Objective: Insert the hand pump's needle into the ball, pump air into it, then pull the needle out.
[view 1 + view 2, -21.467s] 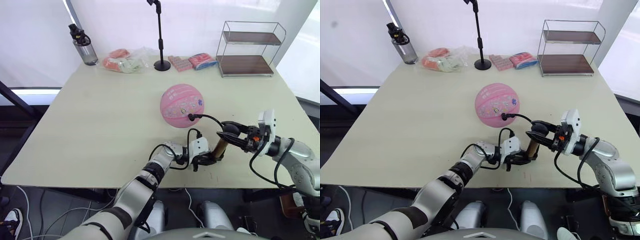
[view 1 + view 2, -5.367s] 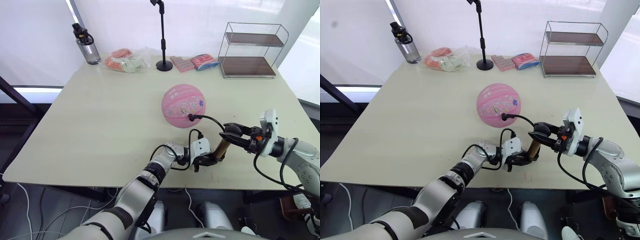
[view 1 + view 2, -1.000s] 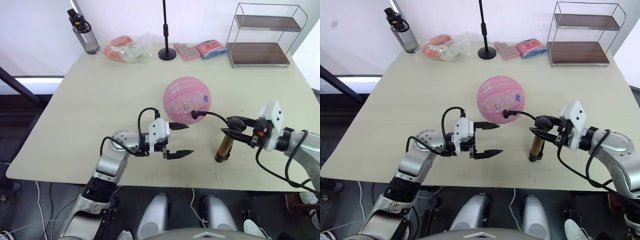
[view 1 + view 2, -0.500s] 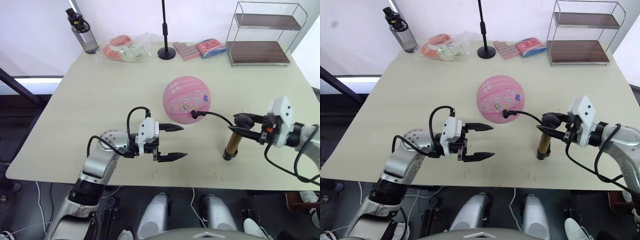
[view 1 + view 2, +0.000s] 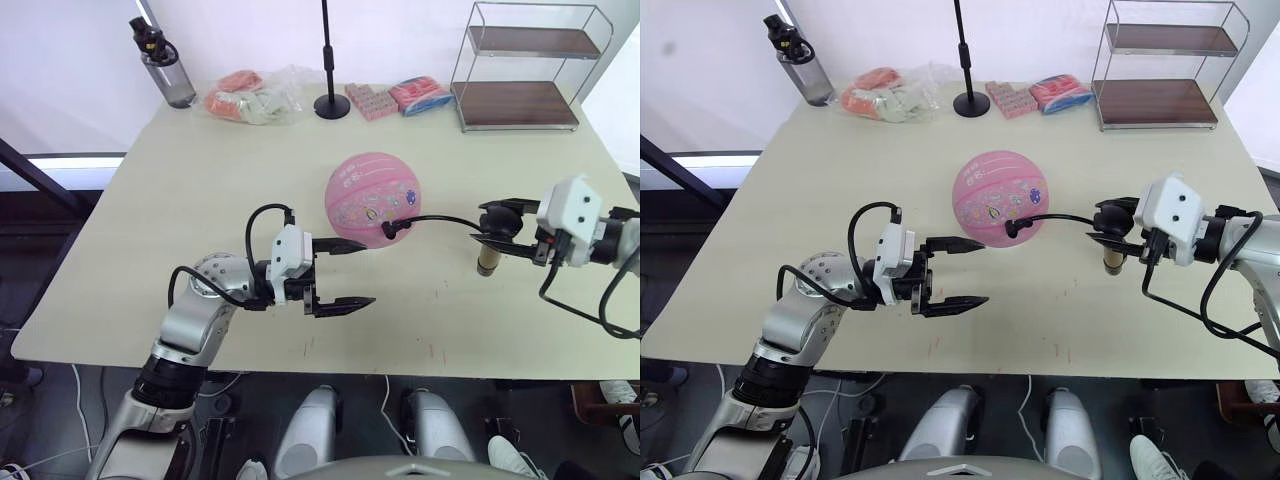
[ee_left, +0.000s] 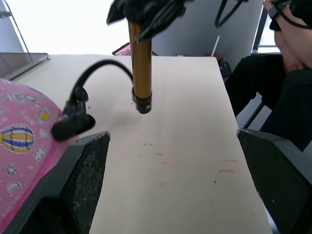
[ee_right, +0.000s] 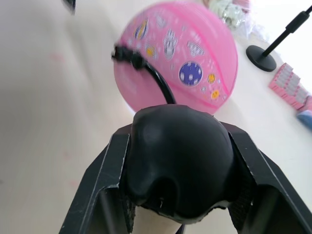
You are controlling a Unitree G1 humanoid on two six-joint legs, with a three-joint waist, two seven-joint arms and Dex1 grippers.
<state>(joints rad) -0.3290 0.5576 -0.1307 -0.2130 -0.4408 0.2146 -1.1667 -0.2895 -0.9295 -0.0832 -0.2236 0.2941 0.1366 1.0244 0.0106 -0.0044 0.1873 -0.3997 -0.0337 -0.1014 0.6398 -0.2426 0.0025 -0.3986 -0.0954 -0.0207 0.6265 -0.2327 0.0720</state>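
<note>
**Item count on the counter**

One ball (image 5: 373, 199) is sitting mid-counter (image 5: 180, 200). One hand pump (image 5: 489, 258) is hanging upright, one hose (image 5: 440, 219) running from it to the ball. One water bottle (image 5: 160, 64) is standing at the far left corner. One black stand (image 5: 330, 60) is rising at the far edge. One two-tier wire shelf (image 5: 515, 68) is sitting far right. Packets are lying in three groups: orange and pale ones in clear wrap (image 5: 250, 95), one pink block (image 5: 365, 100), one pink-blue pack (image 5: 420, 96); exact packet number unclear. Two grippers are showing: left gripper (image 5: 344, 274), right gripper (image 5: 500, 230).
</note>
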